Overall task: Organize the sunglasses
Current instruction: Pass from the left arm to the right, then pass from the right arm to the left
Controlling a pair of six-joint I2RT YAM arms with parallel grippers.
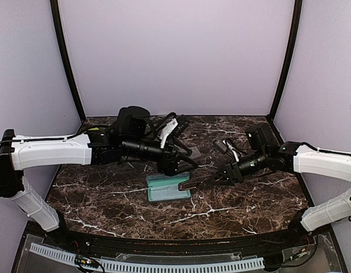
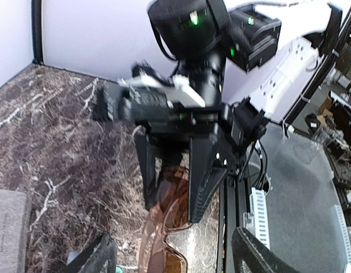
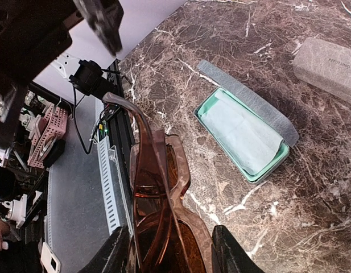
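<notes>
A pair of brown translucent sunglasses [image 3: 164, 193] sits folded between the fingers of my right gripper [image 3: 172, 256], which is shut on it. From above, the sunglasses [image 1: 193, 183] hang just over the right end of an open teal case [image 1: 166, 188] with a light blue cloth [image 3: 240, 133] inside. My left gripper [image 1: 181, 166] hovers behind the case, open, with nothing between its fingers [image 2: 98, 256]. In the left wrist view the sunglasses [image 2: 164, 239] reach toward me from the right gripper's dark fingers [image 2: 206, 182].
A closed grey case [image 3: 326, 68] lies on the marble table behind the teal one, also seen as a grey case [image 2: 7, 227] in the left wrist view. The table's front edge and a white cable rail [image 3: 110, 187] lie well in front of the sunglasses.
</notes>
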